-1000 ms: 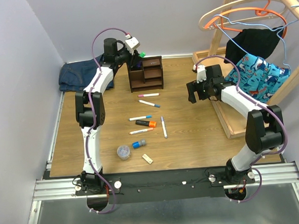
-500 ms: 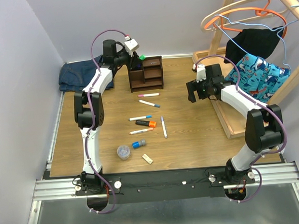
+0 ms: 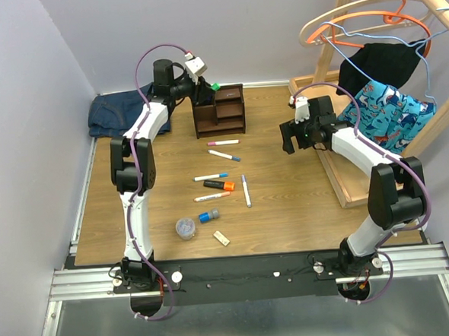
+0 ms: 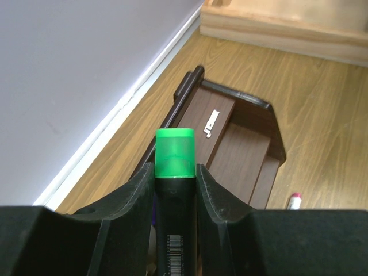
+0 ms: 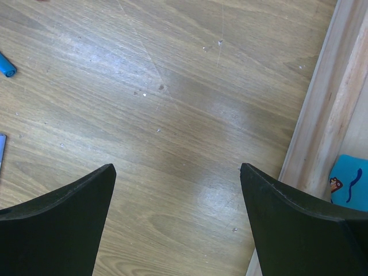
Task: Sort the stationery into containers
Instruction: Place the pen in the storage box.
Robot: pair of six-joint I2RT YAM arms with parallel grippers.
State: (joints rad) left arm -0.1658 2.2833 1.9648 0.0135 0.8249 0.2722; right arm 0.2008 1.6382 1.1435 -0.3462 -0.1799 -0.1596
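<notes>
My left gripper (image 3: 206, 84) is shut on a green highlighter (image 3: 215, 85) and holds it above the tall left section of the dark brown organiser (image 3: 221, 111). In the left wrist view the green cap (image 4: 175, 152) sticks out between my fingers (image 4: 138, 195), over the organiser (image 4: 230, 144). My right gripper (image 3: 289, 144) is open and empty above bare table (image 5: 178, 169). On the table lie slim white markers (image 3: 223, 143) (image 3: 246, 190), an orange-and-black highlighter (image 3: 219, 185), a blue-grey cylinder (image 3: 209, 215), a clear round tub (image 3: 185, 228) and a beige block (image 3: 222, 238).
A big light-wood tray (image 3: 345, 177) lies at the right under a clothes rack with hangers and a blue patterned garment (image 3: 388, 105); its edge shows in the right wrist view (image 5: 322, 115). Folded blue jeans (image 3: 118, 113) lie at the back left by the wall.
</notes>
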